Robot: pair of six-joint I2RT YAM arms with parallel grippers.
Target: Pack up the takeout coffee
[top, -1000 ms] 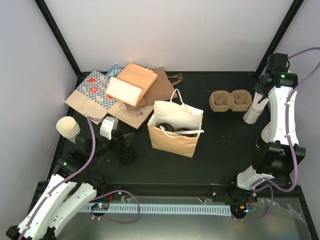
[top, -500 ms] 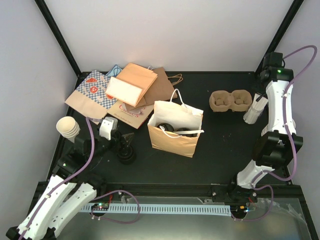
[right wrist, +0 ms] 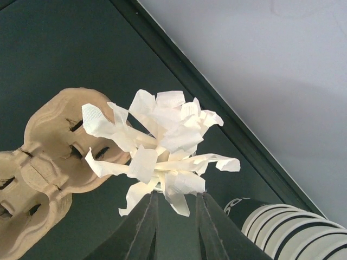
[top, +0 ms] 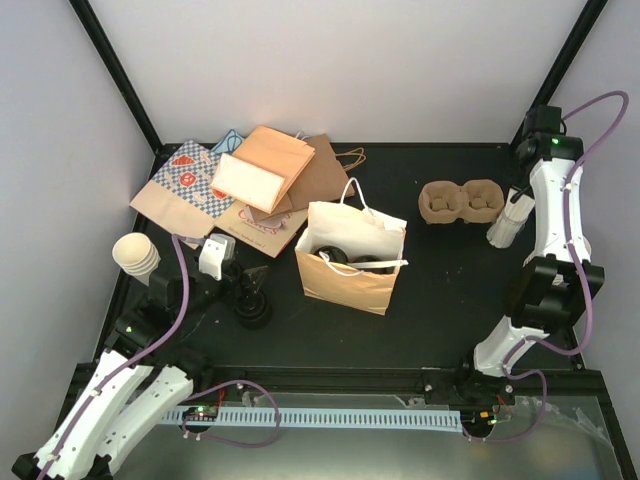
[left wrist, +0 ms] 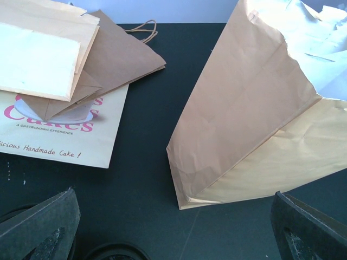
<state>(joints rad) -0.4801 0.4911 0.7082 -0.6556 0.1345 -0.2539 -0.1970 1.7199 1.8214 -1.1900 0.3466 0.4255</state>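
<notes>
takeout coffee cups (top: 345, 258) sit lidded inside the paper bag (top: 350, 280), with the carrier (top: 461, 201) to its right and the straws (right wrist: 162, 141) further right. left gripper (left wrist: 172, 197) gapes empty left of the bag. right gripper (right wrist: 176, 196) is nearly closed at the straws, can't tell if it's gripping; its arm has lowered slightly since

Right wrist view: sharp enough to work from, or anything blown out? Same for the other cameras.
Right wrist view: sharp; the paper-wrapped straws are bright white but keep detail, the carrier is crisp, the right gripper only a dark silhouette. Left wrist view: paper bag sharp, its white lining near washed out. Top view: even light, no blur.
</notes>
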